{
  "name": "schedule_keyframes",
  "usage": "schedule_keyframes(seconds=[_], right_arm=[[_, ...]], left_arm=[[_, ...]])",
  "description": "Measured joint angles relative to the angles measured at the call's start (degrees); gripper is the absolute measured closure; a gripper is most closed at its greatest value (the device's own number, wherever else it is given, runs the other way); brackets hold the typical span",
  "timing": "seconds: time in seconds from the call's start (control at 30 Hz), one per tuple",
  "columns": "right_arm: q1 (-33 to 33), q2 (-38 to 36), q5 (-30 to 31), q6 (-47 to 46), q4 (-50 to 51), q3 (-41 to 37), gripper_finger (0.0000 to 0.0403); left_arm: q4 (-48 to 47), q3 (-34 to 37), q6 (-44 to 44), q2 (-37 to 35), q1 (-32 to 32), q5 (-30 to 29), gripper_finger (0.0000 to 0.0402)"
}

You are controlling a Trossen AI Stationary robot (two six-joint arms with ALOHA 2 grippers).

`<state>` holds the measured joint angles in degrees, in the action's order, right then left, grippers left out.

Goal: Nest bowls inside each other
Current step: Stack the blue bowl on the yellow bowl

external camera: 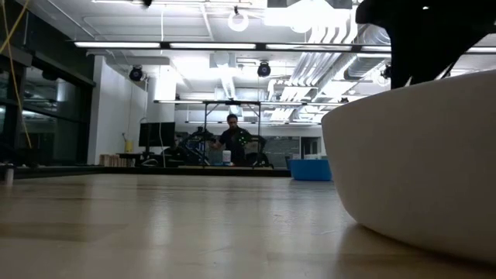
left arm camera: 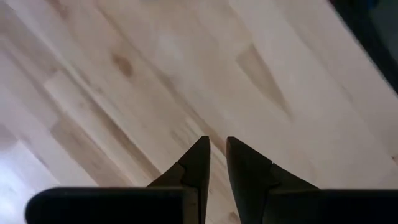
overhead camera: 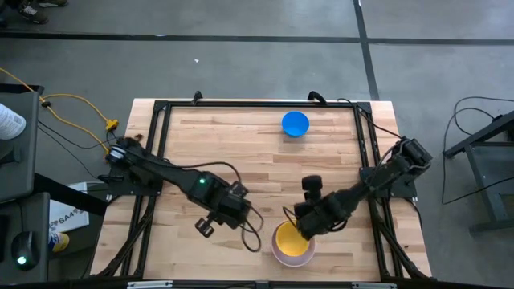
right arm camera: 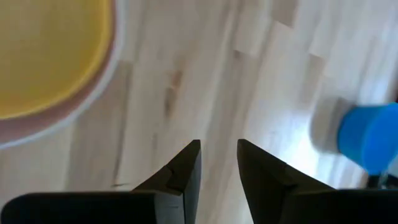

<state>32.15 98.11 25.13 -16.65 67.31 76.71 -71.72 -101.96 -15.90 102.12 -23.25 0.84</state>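
Stack at the near edge: a white bowl (overhead camera: 276,255) sits close to the front edge of the bench (overhead camera: 241,144), with a pink bowl (right arm camera: 37,127) showing as a rim inside it and a yellow bowl (overhead camera: 291,240) inside that. A purple bowl cannot be seen; whether it lies under the yellow one cannot be told.

Progress: most of the nesting looks done. At least three bowls sit one inside another, and one is left out.

Right tool (overhead camera: 299,234): it is just above the far rim of the stack, beside the yellow bowl. Its fingers (right arm camera: 183,171) stand apart with only bare wood between them, so it is released and carries nothing.

Right arm pose: it reaches in from the right side of the bench, stretched low and slanting toward the front centre.

Left tool (overhead camera: 206,227): it waits over bare wood to the left of the stack, well clear of it. Its fingers (left arm camera: 196,165) are nearly together with a thin gap and nothing between them.

Left arm pose: folded in from the left edge, elbow bent, pointing at the bench.

Remaining bowl: the blue bowl (overhead camera: 295,124) stands alone near the far edge, well apart from the stack.

Next, as a judgement: the blue bowl has to be fetched and set into the yellow one.
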Motion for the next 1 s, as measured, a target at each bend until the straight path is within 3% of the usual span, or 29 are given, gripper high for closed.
schedule_keyframes(seconds=[0.27, 0.4, 0.57, 0.67, 1.0], right_arm=[[-7.5, -5.3, 7.2, -1.8, 0.9, 0.0, 0.0305], [-14.5, -9.1, 8.0, -3.0, -1.5, 0.0, 0.0305], [-25.5, -12.6, 7.1, -1.4, -6.0, 0.1, 0.0305], [-32.4, -13.6, 2.7, 0.2, -8.4, 0.0, 0.0305], [-51.1, -12.3, -11.4, 8.3, -14.8, 0.0, 0.0306]], left_arm=[[19.4, 27.2, 5.1, -17.0, 0.0, -4.9, 0.0350], [27.6, 35.5, 5.9, -22.9, 0.0, -6.5, 0.0350], [29.2, 39.3, 5.8, -24.9, 0.0, -12.1, 0.0350], [29.2, 40.7, 5.8, -24.8, 0.0, -15.1, 0.0350], [29.4, 43.9, 13.1, -24.8, 0.0, -15.6, 0.0350]])
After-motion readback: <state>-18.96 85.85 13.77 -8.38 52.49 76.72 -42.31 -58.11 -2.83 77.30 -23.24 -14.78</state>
